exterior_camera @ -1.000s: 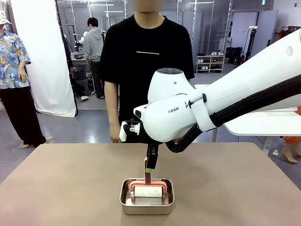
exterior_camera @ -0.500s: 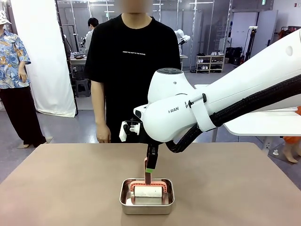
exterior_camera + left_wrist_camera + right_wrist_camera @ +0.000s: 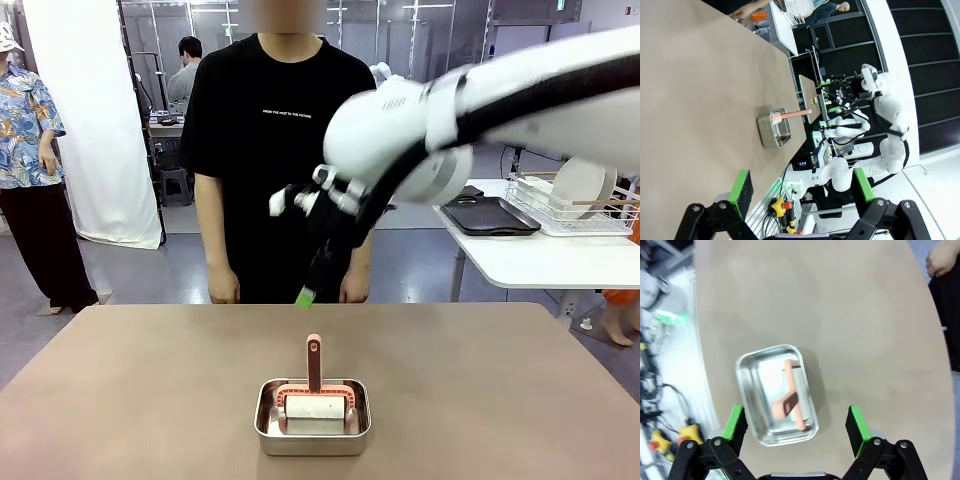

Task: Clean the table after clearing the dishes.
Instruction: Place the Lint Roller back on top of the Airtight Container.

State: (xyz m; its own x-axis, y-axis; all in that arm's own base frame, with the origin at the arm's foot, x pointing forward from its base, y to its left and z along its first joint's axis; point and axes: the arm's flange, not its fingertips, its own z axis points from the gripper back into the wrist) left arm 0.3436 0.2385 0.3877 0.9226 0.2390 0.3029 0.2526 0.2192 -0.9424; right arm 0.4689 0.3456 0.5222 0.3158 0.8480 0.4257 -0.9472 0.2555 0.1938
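Front, right gripper (image 3: 308, 292): jaws wide, empty, hanging above the roller (image 3: 314, 395); rising away from the upright handle.
Front, roller: rests in the pan (image 3: 312, 432), handle up for easy grasping.
Front, table (image 3: 120, 400): bare apart from the pan; dishes (image 3: 580, 185) sit racked on the white side table.
Left wrist, left gripper (image 3: 802, 192): jaws wide, empty, well apart from the pan (image 3: 773, 131), parked off the table's edge.
Right wrist, pan (image 3: 776, 394): lies between the spread pads (image 3: 735, 421), straight below.

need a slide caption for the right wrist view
Right gripper with jaws open above a steel pan holding a pink-handled roller on the brown table.
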